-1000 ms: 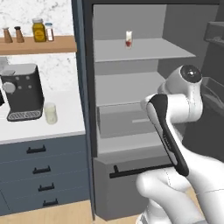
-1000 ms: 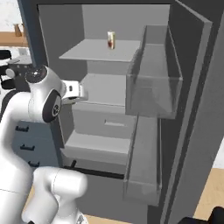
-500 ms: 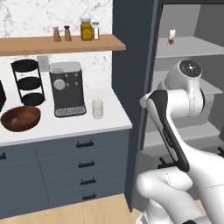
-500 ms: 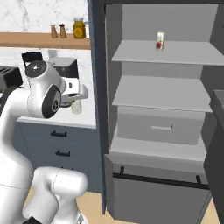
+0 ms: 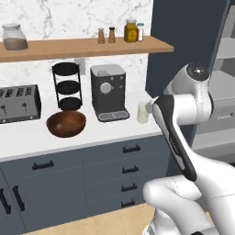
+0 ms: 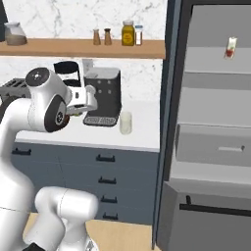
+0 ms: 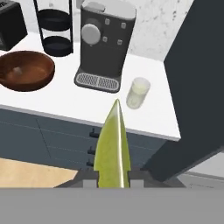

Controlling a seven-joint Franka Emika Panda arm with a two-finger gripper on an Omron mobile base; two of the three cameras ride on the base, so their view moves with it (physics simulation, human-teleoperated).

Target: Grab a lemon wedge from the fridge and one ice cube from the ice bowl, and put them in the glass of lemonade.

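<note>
The lemon wedge [image 7: 113, 146], yellow-green and pointed, sticks up between my gripper's [image 7: 113, 182] fingertips, and the gripper is shut on it. It hangs in front of the counter's edge, short of the glass of lemonade [image 7: 138, 92], which stands to the right of the coffee machine [image 7: 105, 43]. The glass [image 5: 143, 111] [image 6: 126, 122] is close to the fridge's dark side [image 5: 183, 36]. The brown ice bowl [image 7: 41, 74] [image 5: 66, 125] sits further left, with a pale ice cube [image 7: 17, 70] inside it. The fridge [image 6: 215, 122] stands open, showing grey shelves.
A black three-tier rack [image 7: 54, 26] stands behind the bowl, and a toaster [image 5: 18, 103] lies left of it. A wooden shelf [image 5: 82, 46] with jars and shakers hangs above. A small bottle with a red mark [image 6: 230, 47] is on the top fridge shelf. Dark drawers [image 5: 131, 158] run below the counter.
The whole picture has shifted: the base has driven left, so the fridge slid right and the counter with bowl, rack and toaster came into view. The arm stays folded in front.
</note>
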